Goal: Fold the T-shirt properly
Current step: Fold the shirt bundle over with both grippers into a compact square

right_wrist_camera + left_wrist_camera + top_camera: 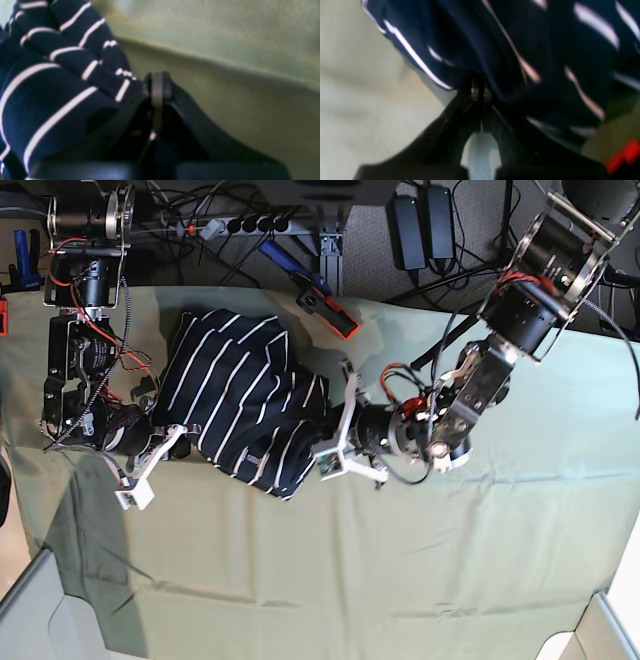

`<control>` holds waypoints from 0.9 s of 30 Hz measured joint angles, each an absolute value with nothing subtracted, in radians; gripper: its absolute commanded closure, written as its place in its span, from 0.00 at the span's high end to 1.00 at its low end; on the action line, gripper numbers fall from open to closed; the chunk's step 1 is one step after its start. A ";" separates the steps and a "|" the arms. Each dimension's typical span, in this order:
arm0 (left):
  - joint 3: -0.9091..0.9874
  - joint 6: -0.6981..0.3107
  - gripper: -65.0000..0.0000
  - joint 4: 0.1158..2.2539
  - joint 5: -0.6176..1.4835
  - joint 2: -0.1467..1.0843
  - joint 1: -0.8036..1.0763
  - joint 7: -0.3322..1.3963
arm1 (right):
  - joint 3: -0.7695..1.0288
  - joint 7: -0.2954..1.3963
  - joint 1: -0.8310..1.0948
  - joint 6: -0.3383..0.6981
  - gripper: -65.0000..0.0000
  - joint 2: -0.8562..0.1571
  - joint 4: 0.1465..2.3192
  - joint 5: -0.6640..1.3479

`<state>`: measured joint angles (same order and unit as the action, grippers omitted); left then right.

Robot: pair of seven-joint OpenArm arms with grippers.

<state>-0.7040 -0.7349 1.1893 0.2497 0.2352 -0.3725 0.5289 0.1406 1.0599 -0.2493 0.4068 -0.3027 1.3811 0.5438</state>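
Note:
The T-shirt (240,395), dark navy with thin white stripes, lies bunched at the middle left of the table. My left gripper (322,423) is at its right edge. In the left wrist view its tips (480,93) are shut, with T-shirt (520,50) fabric gathered out of them. My right gripper (186,432) is at the shirt's lower left edge. In the right wrist view it (157,86) is shut too, and a fold of the T-shirt (57,82) lies behind its left finger up to the tip.
A pale green cloth (450,560) covers the whole table, with creases near the front left. A tool with blue and red-orange parts (322,302) lies at the back edge behind the shirt. Cables and a power strip (240,225) run behind the table.

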 measured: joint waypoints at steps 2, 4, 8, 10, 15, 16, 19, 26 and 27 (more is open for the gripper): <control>-0.706 -0.735 0.00 1.138 0.247 0.212 -0.411 0.525 | 0.141 1.061 -0.249 0.407 0.00 -0.305 1.381 0.550; -0.708 -0.735 0.00 1.097 0.245 0.199 -0.448 0.522 | 0.141 1.061 -0.249 0.407 0.00 -0.305 1.381 0.552; -0.708 -0.731 0.00 1.050 0.202 0.191 -0.518 0.550 | 0.141 1.064 -0.247 0.407 0.00 -0.305 1.381 0.569; -0.708 -0.727 0.00 1.048 0.200 0.194 -0.545 0.570 | 0.142 1.060 -0.247 0.407 0.00 -0.305 1.381 0.579; -0.707 -0.712 0.00 1.062 0.414 0.253 -0.596 0.714 | 0.207 1.029 -0.247 0.407 0.00 -0.304 1.381 0.579; -0.703 -0.709 0.00 1.077 0.458 0.278 -0.599 0.731 | 0.227 1.026 -0.247 0.407 0.00 -0.305 1.381 0.576; -0.689 -0.704 0.00 1.145 0.551 0.353 -0.594 0.808 | 0.265 1.024 -0.247 0.407 0.00 -0.306 1.381 0.551; -0.687 -0.700 0.00 1.326 0.636 0.484 -0.469 0.864 | 0.266 1.037 -0.198 0.407 0.00 -0.307 1.381 0.606; -0.688 -0.700 0.00 1.336 0.636 0.487 -0.447 0.865 | 0.266 1.038 -0.179 0.407 0.00 -0.307 1.381 0.614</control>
<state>-0.6880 -0.7002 1.3361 0.6357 0.4870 -0.4473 0.8650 0.2661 1.0382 -0.1791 0.4068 -0.3065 1.3811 0.6140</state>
